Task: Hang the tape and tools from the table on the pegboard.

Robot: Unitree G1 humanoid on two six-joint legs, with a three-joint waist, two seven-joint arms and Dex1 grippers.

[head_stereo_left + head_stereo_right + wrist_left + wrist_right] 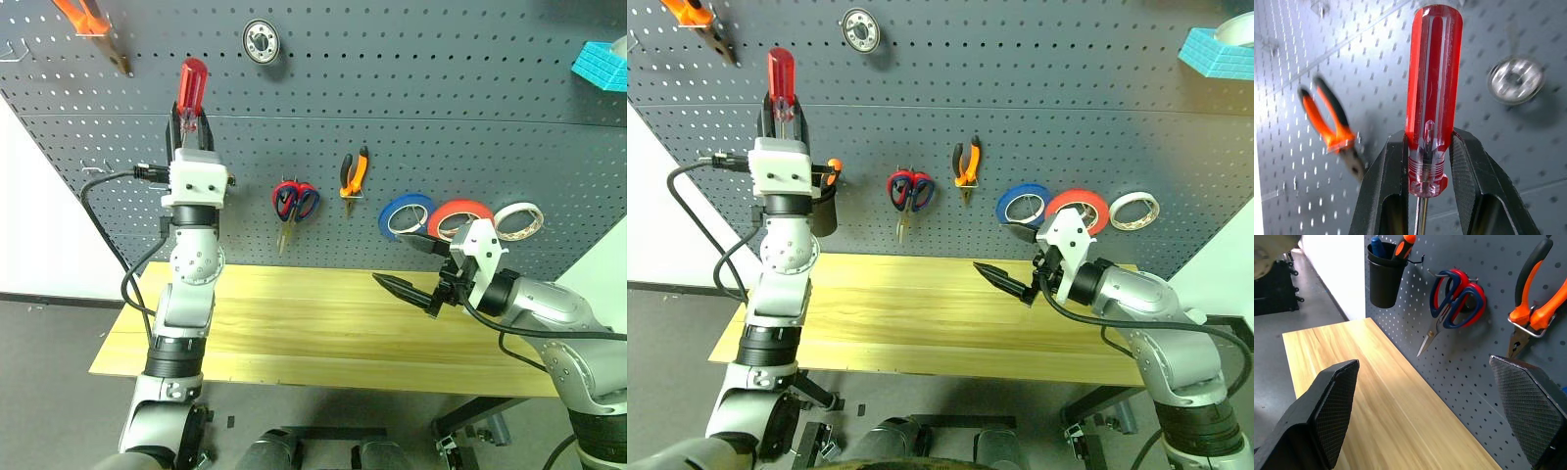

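Observation:
My left gripper [193,125] is raised in front of the dark grey pegboard [441,98], shut on the red-handled screwdriver [1432,88]. The handle points up and the shaft runs down between the fingers. The bright red tape [460,217] hangs on the pegboard between a blue roll [405,213] and a white roll [517,219]. Small orange-and-black pliers [354,178] hang left of the rolls. My right gripper [397,262] hovers open over the right part of the wooden table [313,328], holding nothing.
Red-handled scissors [294,201] hang at the board's middle. Large orange pliers [93,24] and a round metal disc [262,41] sit high on the board. A black cup [1385,274] with tools hangs behind my left arm. A blue object [602,64] is at top right.

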